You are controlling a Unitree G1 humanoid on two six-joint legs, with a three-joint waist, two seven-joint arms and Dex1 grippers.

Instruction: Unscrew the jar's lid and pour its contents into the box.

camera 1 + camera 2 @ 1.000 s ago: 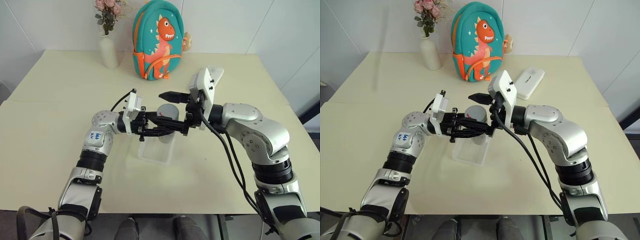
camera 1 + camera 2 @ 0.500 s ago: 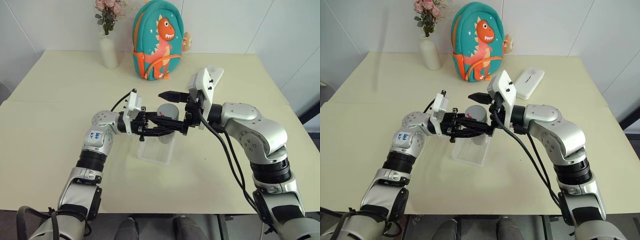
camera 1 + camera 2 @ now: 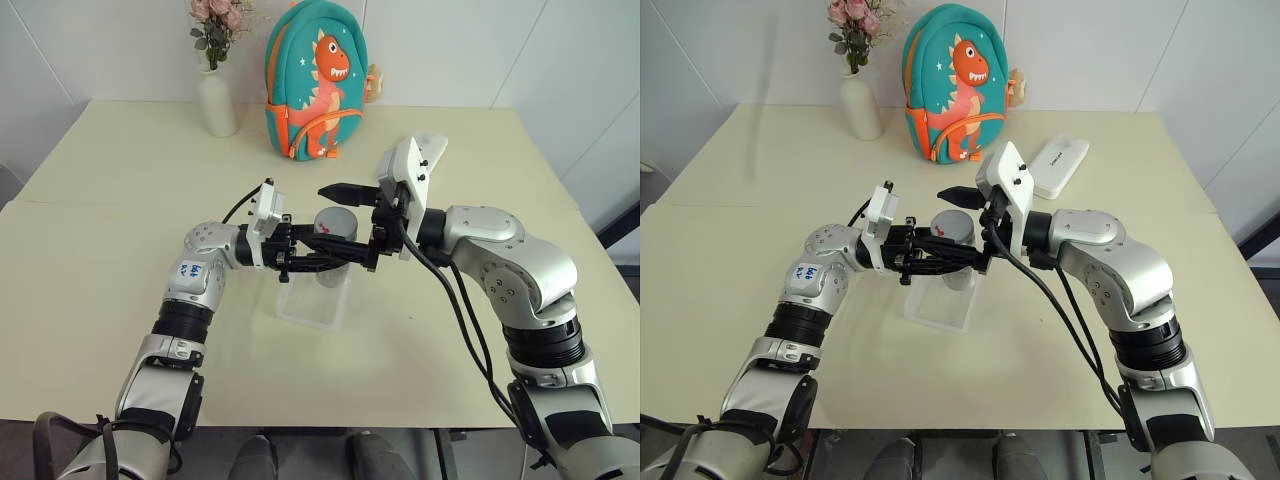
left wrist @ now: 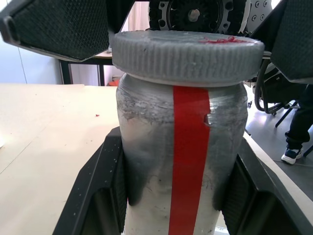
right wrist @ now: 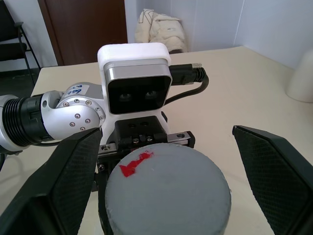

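**Left claw clamped on the jar, right claw spread around its lid**

The left claw (image 3: 318,252) is clamped on the jar (image 4: 181,161), holding it upright above the box (image 3: 310,305), near the table's centre. The jar is small and clear with a frosted, scuffed wall and a red tape stripe down its side. Its lid (image 5: 167,191) is grey, round, ribbed at the edge, with a red mark on top, and sits on the jar. The right claw (image 5: 166,181) stands wide apart, one finger at twelve o'clock of the lid and one at six, neither touching it.
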